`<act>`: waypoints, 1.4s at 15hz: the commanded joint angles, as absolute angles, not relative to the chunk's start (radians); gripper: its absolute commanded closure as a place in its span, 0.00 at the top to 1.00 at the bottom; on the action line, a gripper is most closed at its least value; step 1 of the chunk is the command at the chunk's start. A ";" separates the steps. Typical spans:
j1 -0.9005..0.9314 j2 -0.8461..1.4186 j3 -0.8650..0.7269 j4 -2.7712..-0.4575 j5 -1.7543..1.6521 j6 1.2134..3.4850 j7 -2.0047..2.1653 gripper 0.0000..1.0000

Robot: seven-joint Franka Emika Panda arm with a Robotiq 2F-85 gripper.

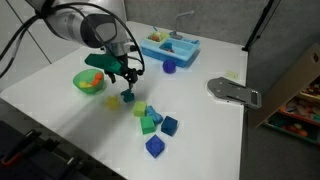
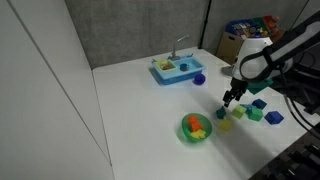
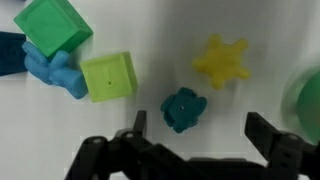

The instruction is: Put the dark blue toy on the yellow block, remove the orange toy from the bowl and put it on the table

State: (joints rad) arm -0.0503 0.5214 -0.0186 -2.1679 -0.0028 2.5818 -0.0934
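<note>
The dark blue toy (image 3: 183, 108) lies on the white table (image 1: 200, 120), just beside the yellow block (image 3: 222, 60) and apart from it. My gripper (image 3: 200, 128) is open and empty, hovering over the dark blue toy with a finger on either side. Both exterior views show the gripper (image 1: 125, 75) (image 2: 231, 98) above the toy (image 1: 127, 97) (image 2: 222, 113). The green bowl (image 1: 78, 78) (image 2: 186, 122) stands close by and holds the orange toy (image 1: 95, 86) (image 2: 199, 131) among other pieces. The bowl's edge (image 3: 310, 100) shows at the right of the wrist view.
Two green blocks (image 3: 53, 25) (image 3: 108, 76) and a blue piece (image 3: 55, 72) lie next to the toy. Bright blue cubes (image 1: 169, 125) (image 1: 154, 146) sit nearer the table's edge. A light-blue tray (image 1: 170, 45), a purple ball-like toy (image 1: 169, 67) and a grey device (image 1: 232, 91) stand farther off.
</note>
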 commanded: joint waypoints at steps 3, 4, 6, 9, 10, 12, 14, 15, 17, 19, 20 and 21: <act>-0.053 0.582 -0.013 -2.164 -0.049 2.697 -0.129 1.00; -0.051 0.596 -0.013 -2.156 -0.052 2.709 -0.127 1.00; -0.043 0.625 -0.013 -2.135 -0.055 2.718 -0.118 1.00; -0.026 0.659 -0.021 -2.103 -0.048 2.719 -0.084 1.00; -0.019 0.672 -0.027 -2.086 -0.041 2.710 -0.063 1.00; -0.004 0.691 -0.040 -2.060 -0.039 2.700 -0.023 1.00; 0.009 0.710 -0.052 -2.037 -0.034 2.697 0.017 1.00; 0.015 0.720 -0.058 -2.027 -0.033 2.693 0.038 1.00; 0.020 0.738 -0.061 -2.011 -0.027 2.687 0.065 1.00; 0.023 0.760 -0.062 -1.996 -0.022 2.679 0.085 1.00; 0.023 0.768 -0.060 -1.990 -0.020 2.674 0.089 1.00; 0.021 0.779 -0.058 -1.983 -0.018 2.667 0.089 0.89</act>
State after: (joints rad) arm 0.0104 0.7434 -0.0507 -2.0299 -0.0303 2.7066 0.0617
